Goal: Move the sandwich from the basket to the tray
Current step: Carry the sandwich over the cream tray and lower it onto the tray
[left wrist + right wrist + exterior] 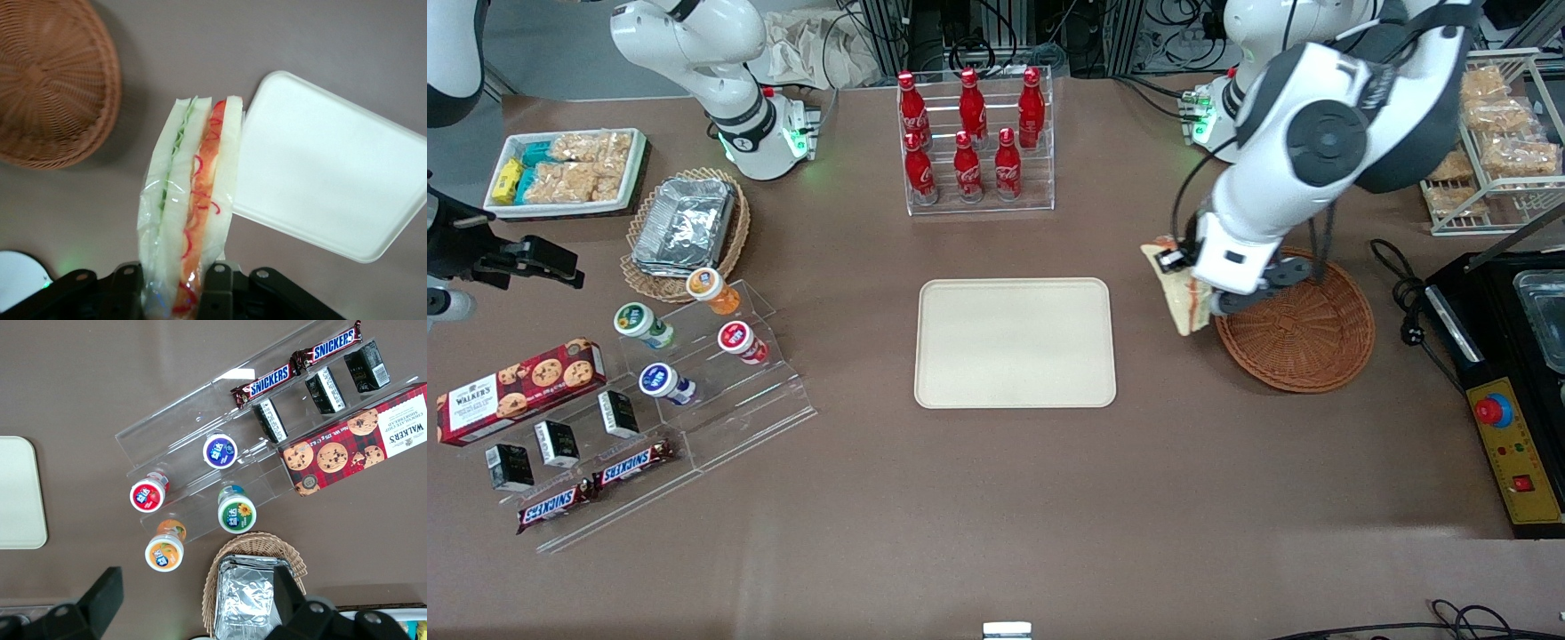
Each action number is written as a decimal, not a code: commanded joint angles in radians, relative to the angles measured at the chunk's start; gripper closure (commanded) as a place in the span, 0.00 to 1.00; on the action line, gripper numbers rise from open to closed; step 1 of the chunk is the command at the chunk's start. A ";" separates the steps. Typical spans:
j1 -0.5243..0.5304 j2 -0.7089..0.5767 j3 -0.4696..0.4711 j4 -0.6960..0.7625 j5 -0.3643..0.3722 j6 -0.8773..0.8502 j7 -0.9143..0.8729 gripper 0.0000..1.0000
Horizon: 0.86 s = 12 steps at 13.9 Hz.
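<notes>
One sandwich [193,200], wrapped in clear film, hangs in the gripper [172,283], jaws pinching its upper end. In the front view it sits right of centre, above the table between one round brown basket [1303,338] and one cream tray [1015,342] at centre frame. Six red bottles [969,133] line the rack, upper centre.

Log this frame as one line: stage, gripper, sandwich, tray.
stage: carrying | gripper: shut on sandwich, above the table between basket and tray | tray: nothing on it
</notes>
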 commanded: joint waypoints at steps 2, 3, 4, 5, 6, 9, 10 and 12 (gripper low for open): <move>-0.088 0.048 -0.002 -0.064 0.065 0.129 0.060 1.00; -0.107 0.077 -0.002 -0.075 0.097 0.165 0.058 1.00; -0.113 0.106 -0.002 -0.081 0.134 0.198 0.061 1.00; -0.125 0.144 -0.002 -0.086 0.159 0.237 0.060 1.00; -0.148 0.178 -0.002 -0.091 0.174 0.287 0.055 1.00; -0.185 0.309 0.000 -0.080 0.312 0.380 0.022 1.00; -0.194 0.350 0.001 -0.072 0.382 0.387 0.009 1.00; -0.194 0.405 0.003 -0.074 0.432 0.432 0.006 1.00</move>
